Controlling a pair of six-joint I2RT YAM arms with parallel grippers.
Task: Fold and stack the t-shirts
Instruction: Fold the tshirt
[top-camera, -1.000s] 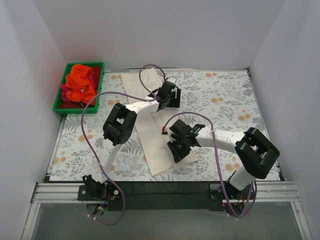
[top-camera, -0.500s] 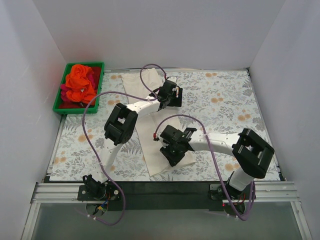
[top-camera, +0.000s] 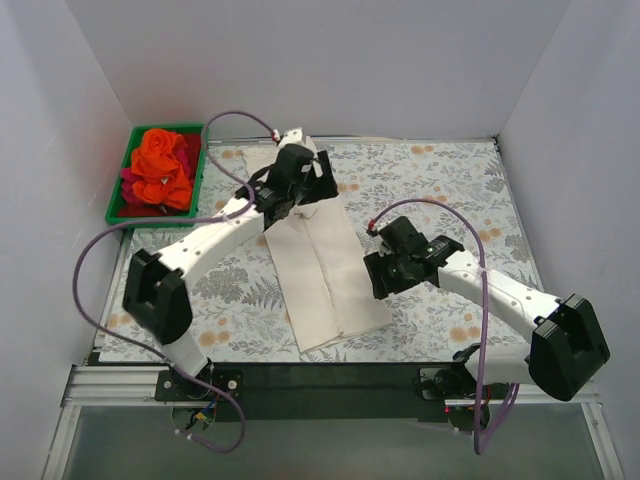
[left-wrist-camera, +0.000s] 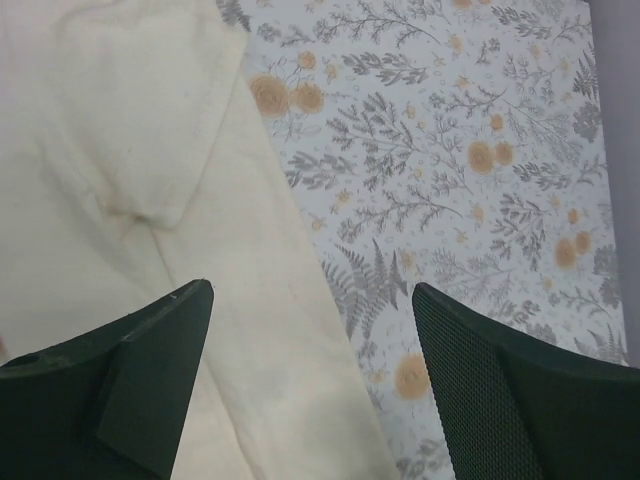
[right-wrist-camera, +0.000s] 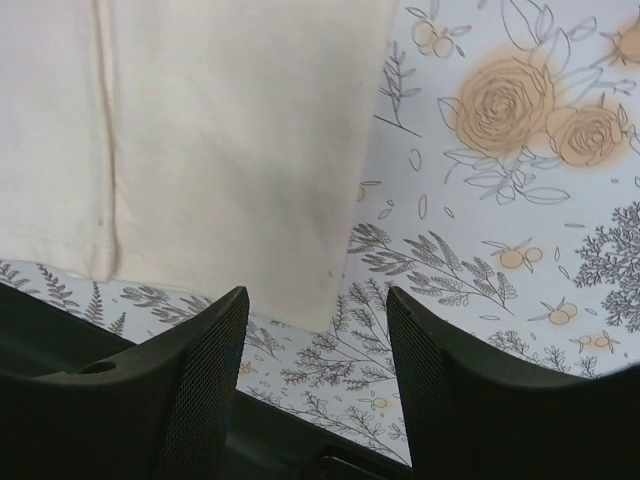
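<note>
1. The left gripper (left-wrist-camera: 310, 390) has its two dark fingers spread wide with nothing between them. It hangs over the far end of the cream shirt (top-camera: 318, 270), above that shirt's right edge, and it does not touch the cloth.
2. The right gripper (right-wrist-camera: 318, 390) also has its fingers apart and holds nothing. Below it lies the shirt's near right corner, with the flowered tablecloth (top-camera: 450, 190) showing just beside it.
3. The cream shirt lies flat in the middle of the table, folded lengthwise into a long narrow strip. It runs from far to near and slants slightly right, with a crease down its middle.
4. We judge that the left gripper is leaving the far end of the strip to join the right one at the near end, so the next fold can bring one end over the other to shorten it.
5. Further out, at the far left corner, a green bin (top-camera: 150, 220) holds an orange shirt (top-camera: 162, 165) bunched on top of a red shirt (top-camera: 132, 182). Both are unfolded and well apart from the cream one.
</note>
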